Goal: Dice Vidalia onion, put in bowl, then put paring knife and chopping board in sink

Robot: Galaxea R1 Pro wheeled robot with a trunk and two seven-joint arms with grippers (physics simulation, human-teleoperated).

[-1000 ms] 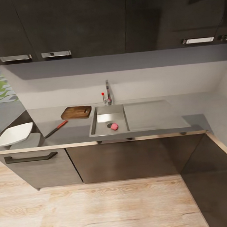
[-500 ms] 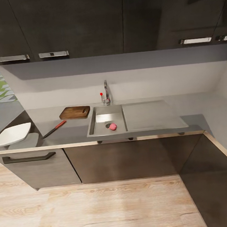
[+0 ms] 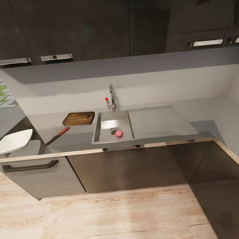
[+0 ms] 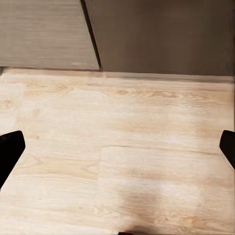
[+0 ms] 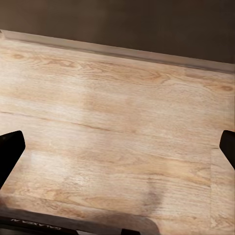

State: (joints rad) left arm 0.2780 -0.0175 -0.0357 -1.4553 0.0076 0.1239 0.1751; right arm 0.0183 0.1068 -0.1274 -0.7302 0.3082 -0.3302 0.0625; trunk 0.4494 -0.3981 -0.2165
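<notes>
Small, round and pinkish-red, the Vidalia onion (image 3: 118, 133) sits low in the sink (image 3: 112, 117), right beside the round drain and near the basin's front wall. The steel basin gives way to a flat drainboard (image 3: 160, 121) running toward the counter's right corner, with the chrome tap (image 3: 112, 98) and its red-knobbed lever (image 3: 106, 99) standing at the back edge. Just beside the basin, at the back of the counter (image 3: 202, 111), lies the dark brown chopping board (image 3: 79, 118), its handle slot toward the sink. Nearer the front edge lies the paring knife (image 3: 57, 136), set diagonally; its handle looks red here. The white bowl (image 3: 13, 141) sits at the counter's far left end, just behind the front edge. Plenty of bare counter lies open right of the drainboard. Black upper cabinets (image 3: 88, 23) cut off at the top. Wide open wood floor (image 3: 107, 219) before the lower cabinets. The left jaws (image 4: 117, 147) and right jaws (image 5: 117, 147) each gape wide over the floor, holding nothing, with only dark fingertips (image 4: 9, 152) poking in at the sides.
</notes>
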